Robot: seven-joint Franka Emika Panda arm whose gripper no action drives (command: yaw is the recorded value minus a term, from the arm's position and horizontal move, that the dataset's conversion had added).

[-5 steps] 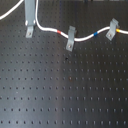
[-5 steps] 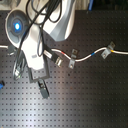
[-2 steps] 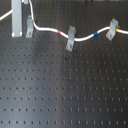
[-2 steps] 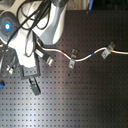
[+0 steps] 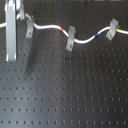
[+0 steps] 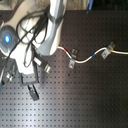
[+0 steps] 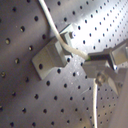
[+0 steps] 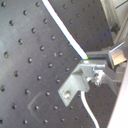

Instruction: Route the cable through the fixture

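The cable (image 5: 85, 39) lies strung through 2 of the 3 clips (image 5: 71, 38) across the perforated desk (image 5: 75, 95), and the fingers (image 7: 102, 62) appear pinched on it just beside the end clip, seemingly to keep it taut.

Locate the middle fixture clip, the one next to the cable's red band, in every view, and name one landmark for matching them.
First exterior view: middle clip sits upper centre, red band on the first exterior view's left of it.
Second exterior view: the clip lies just right of the arm, the cable running on to the right.
First wrist view: not identifiable; one clip shows, which one is unclear.
Second wrist view: likewise unclear.
Shared landmark: the cable's blue band, also at.
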